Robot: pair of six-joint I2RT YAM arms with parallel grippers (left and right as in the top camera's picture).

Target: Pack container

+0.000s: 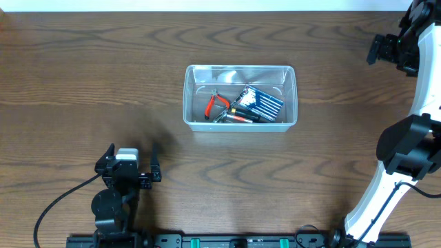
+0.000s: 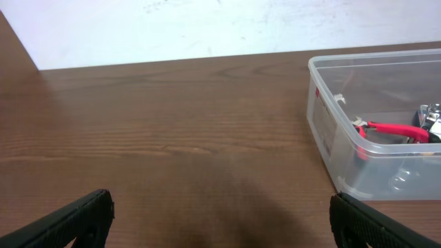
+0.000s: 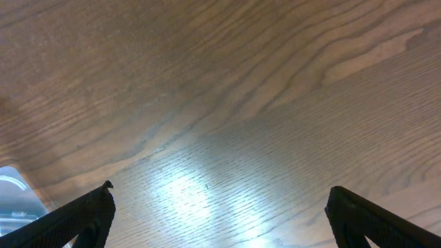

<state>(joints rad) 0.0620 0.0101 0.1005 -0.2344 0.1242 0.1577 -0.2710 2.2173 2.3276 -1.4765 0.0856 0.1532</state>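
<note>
Container (image 1: 238, 68) of clear plastic sits mid-worktop, long side across the arms' front. Inside it lie red pliers (image 1: 216, 105), a blue pack (image 1: 265, 103) and some smaller tools I cannot make out, all bunched toward its near wall; only a strip along its far wall is bare.

It likely handles as a light, thin-walled bin. The walls should flex under a squeeze and the smooth plastic may slip, while the rolled rim looks like the stiffest part. A pinch over the rim at one short end, one finger inside and one outside, seems the surest hold. Loose tools would slide and shift the weight if it tips, so it should stay level, or be pushed along the worktop (image 1: 83, 83) rather than lifted.

Left gripper (image 1: 133, 155) rests on the near side of the container, off toward its left end and well apart from it, spread wide and holding nothing. Right gripper (image 3: 220, 196) hangs beyond the container's right end, toward the far side and well apart, also spread wide with only wood below.
</note>
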